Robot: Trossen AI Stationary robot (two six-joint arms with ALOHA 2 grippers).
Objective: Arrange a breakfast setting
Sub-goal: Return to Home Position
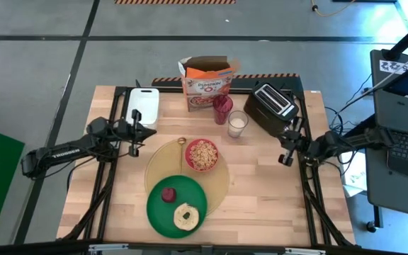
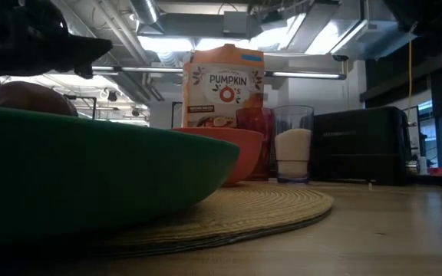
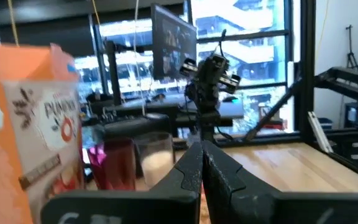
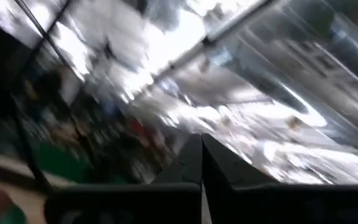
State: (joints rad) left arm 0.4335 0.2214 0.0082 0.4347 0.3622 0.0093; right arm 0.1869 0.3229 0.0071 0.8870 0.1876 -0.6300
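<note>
Where placemat [image 1: 160,160] lies | red bowl [image 1: 188,157]: cereal-filled | green plate [image 1: 161,212]: fruit [image 1: 168,194], bagel [image 1: 185,217]

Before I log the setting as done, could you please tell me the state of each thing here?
Cereal box: upright, top flaps open.
Glass: upright, partly full of milk.
Red bowl: on the placemat, holding cereal.
Green plate: holding the dark-red fruit and bagel.
Spoon: lying at the placemat's edge.
Left gripper: shut, empty.
Right gripper: shut, empty.

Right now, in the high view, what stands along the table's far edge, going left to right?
White cutting board → cereal box → glass of milk → black toaster.
</note>
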